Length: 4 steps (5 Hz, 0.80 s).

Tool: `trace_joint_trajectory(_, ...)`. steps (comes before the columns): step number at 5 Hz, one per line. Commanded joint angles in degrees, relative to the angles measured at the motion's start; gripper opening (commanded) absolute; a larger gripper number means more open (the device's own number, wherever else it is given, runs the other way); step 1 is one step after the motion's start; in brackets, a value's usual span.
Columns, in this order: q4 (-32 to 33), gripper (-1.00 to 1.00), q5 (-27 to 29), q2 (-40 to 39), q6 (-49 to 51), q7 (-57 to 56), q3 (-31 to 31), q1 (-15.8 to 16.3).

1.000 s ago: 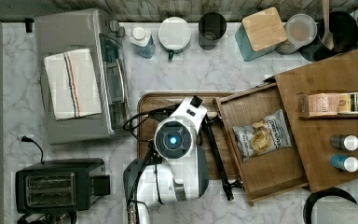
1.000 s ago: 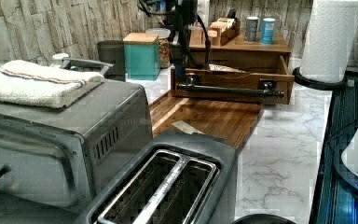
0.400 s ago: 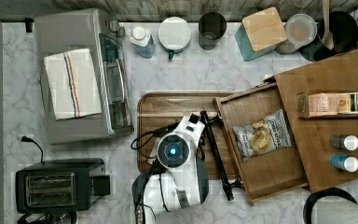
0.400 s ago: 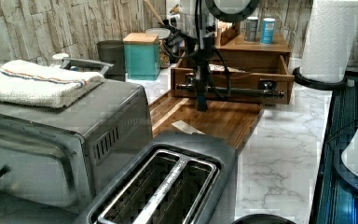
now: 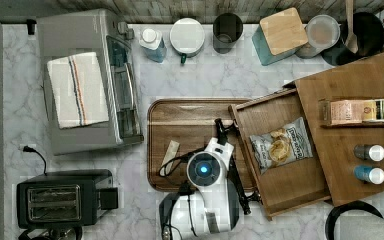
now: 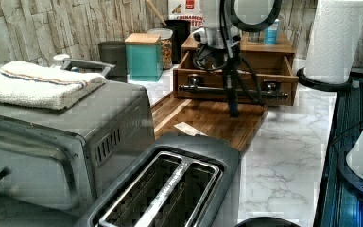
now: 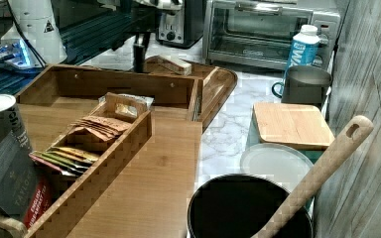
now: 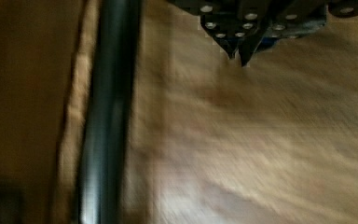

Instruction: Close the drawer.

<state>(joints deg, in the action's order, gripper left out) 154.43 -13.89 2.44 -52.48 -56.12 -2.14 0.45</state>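
A shallow medium-brown wooden drawer point(image 5: 285, 150) stands pulled out of its matching organizer box point(image 5: 352, 130) on a white marbled counter point(image 5: 200, 75), overlapping a dark wooden serving tray point(image 5: 190, 125), where the closed, empty black gripper point(image 8: 238, 55) hovers by its bar handle point(image 6: 231, 90)

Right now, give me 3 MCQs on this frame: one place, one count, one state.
1. Where does the snack bag lie?
A. on the toaster oven
B. in the medium-brown wooden drawer
C. on the dark rounded wooden tray

2. How many small capped bottles stand on top of the wooden organizer box?
A. two
B. four
C. none

3. What state is the drawer in?
A. pushed fully in
B. lifted out onto the floor
C. pulled out

Key: 1 B, the bag rests on the drawer floor in the top view. 2 A, one white-capped pair shows at the top view's right. 3 C, its inside is exposed, and the gripper hangs in front of its black bar handle.
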Motion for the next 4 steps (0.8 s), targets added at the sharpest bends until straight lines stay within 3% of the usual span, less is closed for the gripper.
trace_joint_trajectory(1, -1.0, -1.0, 1.0, 7.4, -4.2, -9.3, -5.8, -2.9)
trace_joint_trajectory(3, -5.7, -1.0, 6.3, 2.3, -9.5, -19.0, -7.1, -3.6)
trace_joint_trajectory(4, -8.8, -1.0, 2.0, 1.3, -6.8, -17.1, -7.8, -5.3)
